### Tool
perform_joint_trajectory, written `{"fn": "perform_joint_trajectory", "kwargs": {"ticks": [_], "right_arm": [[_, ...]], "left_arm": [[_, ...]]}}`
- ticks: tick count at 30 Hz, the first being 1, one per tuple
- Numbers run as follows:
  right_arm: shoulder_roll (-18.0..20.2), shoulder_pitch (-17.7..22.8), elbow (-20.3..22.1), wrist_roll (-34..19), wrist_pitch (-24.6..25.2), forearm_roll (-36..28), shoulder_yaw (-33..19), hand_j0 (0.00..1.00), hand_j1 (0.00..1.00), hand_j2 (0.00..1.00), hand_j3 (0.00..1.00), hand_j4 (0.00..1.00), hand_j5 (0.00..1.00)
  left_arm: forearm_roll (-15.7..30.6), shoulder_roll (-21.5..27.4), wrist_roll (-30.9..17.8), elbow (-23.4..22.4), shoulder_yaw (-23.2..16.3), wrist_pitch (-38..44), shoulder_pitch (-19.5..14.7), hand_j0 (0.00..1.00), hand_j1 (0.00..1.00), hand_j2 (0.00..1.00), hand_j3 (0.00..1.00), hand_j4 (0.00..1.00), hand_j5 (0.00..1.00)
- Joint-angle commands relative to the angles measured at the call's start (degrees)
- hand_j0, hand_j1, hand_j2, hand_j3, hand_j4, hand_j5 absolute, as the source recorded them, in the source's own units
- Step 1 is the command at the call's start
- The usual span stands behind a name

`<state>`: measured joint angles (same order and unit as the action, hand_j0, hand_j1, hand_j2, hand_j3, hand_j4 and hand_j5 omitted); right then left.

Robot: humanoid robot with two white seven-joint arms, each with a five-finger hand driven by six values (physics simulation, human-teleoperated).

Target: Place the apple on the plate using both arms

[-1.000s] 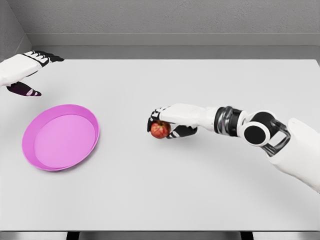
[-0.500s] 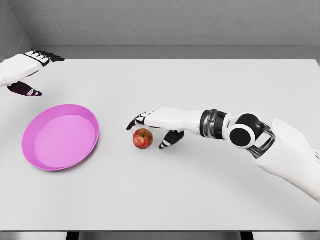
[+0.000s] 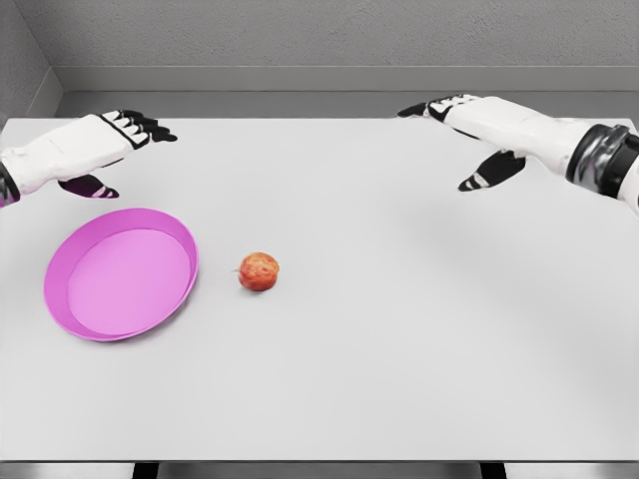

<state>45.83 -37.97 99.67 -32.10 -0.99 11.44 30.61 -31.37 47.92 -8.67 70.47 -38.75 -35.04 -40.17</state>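
The apple lies on the grey counter, nearer the front edge than either hand, and nothing is touching it. It sits just right of the pink plate, close to the rim but apart from it, not on the plate. The plate rests flat on the counter's left side, below and slightly left of the left hand's fingers.

The left hand reaches in from the left edge over the far left part of the counter. Its fingers are stretched out and loosely spread, the thumb hanging below the palm, and they grip nothing. The apple is well apart from these fingers, toward the front and to their right.

Farther back on the other side, the right hand hovers over the far right of the counter. Its fingers are extended and spread, thumb dropped beneath, holding nothing. The apple lies well away from them, to their left and much nearer the front.
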Motion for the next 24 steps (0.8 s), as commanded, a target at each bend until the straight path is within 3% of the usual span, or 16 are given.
{"fn": "perform_joint_trajectory", "kwargs": {"ticks": [1,3,5,6,8,10,12,21,24], "right_arm": [[4.27,0.00,-0.44,0.02,-1.38,-0.19,-5.81,1.00,1.00,1.00,1.00,1.00,1.00],[4.62,-0.18,-2.90,0.02,-5.24,-0.45,-6.79,1.00,1.00,1.00,1.00,1.00,1.00],[5.06,-0.09,-3.34,0.02,-5.95,-0.54,-6.70,1.00,1.00,1.00,1.00,1.00,1.00],[6.02,-0.09,-3.43,0.10,-5.86,-0.54,-6.35,1.00,1.00,1.00,1.00,1.00,1.00],[6.11,0.00,-3.34,0.10,-5.95,-0.54,-6.08,1.00,1.00,1.00,1.00,1.00,1.00],[6.11,2.63,-2.99,0.10,-6.65,-0.54,-6.08,1.00,1.00,1.00,1.00,1.00,1.00],[7.08,4.04,-2.90,0.19,-9.90,-0.54,-6.17,1.00,1.00,1.00,1.00,1.00,1.00],[9.80,5.45,-2.20,-0.07,-9.64,-0.54,-6.61,1.00,1.00,1.00,1.00,1.00,1.00],[9.80,6.85,-2.11,-0.07,-9.64,-0.54,-6.44,1.00,1.00,1.00,1.00,1.00,1.00]], "left_arm": [[-2.03,-0.29,-0.03,6.69,-2.64,0.04,0.00,1.00,1.00,1.00,1.00,1.00,1.00],[-2.12,-0.46,-1.79,10.47,-5.10,0.04,-0.44,1.00,1.00,1.00,1.00,1.00,1.00],[-1.77,-2.13,-11.80,12.50,-5.63,0.04,-2.19,1.00,1.00,1.00,1.00,1.00,1.00],[-1.85,-2.40,-12.69,13.20,-5.72,0.04,-2.55,1.00,1.00,1.00,1.00,1.00,1.00],[-1.94,-3.62,-13.66,13.90,-6.68,0.04,-2.64,1.00,1.00,1.00,1.00,1.00,1.00],[-1.85,-4.68,-14.36,14.69,-8.71,0.04,-3.87,1.00,1.00,1.00,1.00,1.00,1.00],[-1.41,-5.47,-14.27,15.40,-10.46,0.04,-4.75,1.00,1.00,1.00,1.00,1.00,1.00],[-1.94,-7.93,-14.45,16.89,-17.06,0.04,-7.12,1.00,1.00,1.00,1.00,1.00,1.00],[-2.56,-7.85,-17.17,16.89,-18.02,0.04,-7.03,1.00,1.00,1.00,1.00,1.00,1.00]]}}
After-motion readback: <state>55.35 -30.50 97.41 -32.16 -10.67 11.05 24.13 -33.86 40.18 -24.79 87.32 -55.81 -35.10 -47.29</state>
